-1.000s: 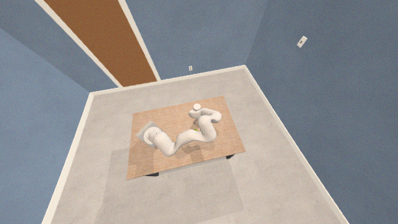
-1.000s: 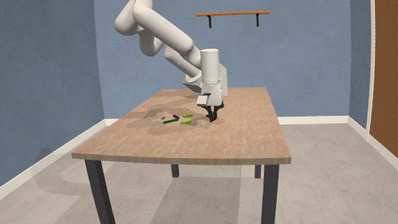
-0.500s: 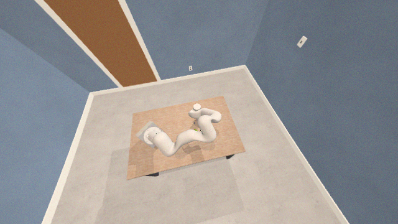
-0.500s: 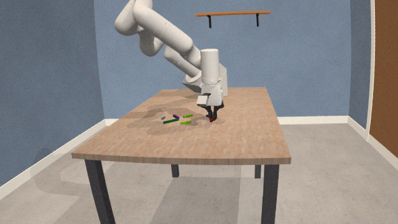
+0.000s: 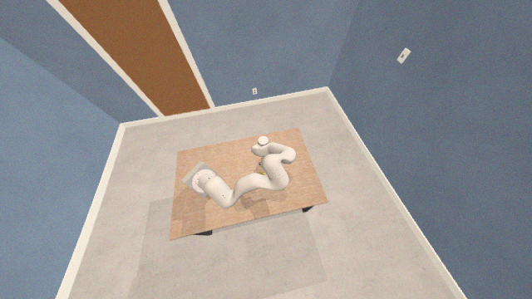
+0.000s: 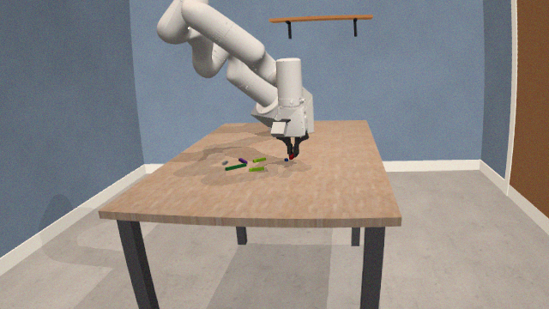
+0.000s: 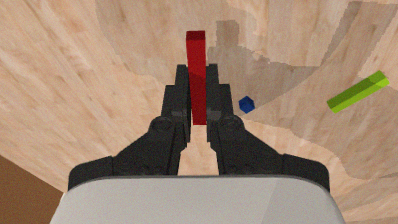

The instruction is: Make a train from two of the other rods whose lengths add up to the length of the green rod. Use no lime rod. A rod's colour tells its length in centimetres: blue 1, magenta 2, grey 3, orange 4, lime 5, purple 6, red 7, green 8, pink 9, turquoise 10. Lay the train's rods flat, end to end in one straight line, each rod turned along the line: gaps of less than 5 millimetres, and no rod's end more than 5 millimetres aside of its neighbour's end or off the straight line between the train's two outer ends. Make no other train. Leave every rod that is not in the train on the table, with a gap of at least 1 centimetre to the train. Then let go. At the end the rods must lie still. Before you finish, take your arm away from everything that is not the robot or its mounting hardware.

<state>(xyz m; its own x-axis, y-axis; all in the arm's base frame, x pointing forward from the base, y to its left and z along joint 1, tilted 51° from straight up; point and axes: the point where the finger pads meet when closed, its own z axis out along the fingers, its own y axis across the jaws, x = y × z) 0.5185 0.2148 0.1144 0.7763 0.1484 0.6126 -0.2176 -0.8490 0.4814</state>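
Note:
My gripper (image 7: 198, 81) is shut on the red rod (image 7: 197, 75), which runs lengthwise between the fingers and sticks out ahead of them. In the exterior view the gripper (image 6: 292, 151) holds the red rod (image 6: 292, 157) just above the table. The small blue rod (image 7: 246, 104) lies just right of the fingers; it also shows in the exterior view (image 6: 286, 160). The green rod (image 6: 235, 166) lies further left, with the purple rod (image 6: 243, 160) behind it and the grey rod (image 6: 224, 162) at its far left.
Two lime rods lie on the table, one nearer (image 6: 256, 169) and one further back (image 6: 259, 160); one lime rod shows at the right of the wrist view (image 7: 358, 91). The arm hides the rods in the top view.

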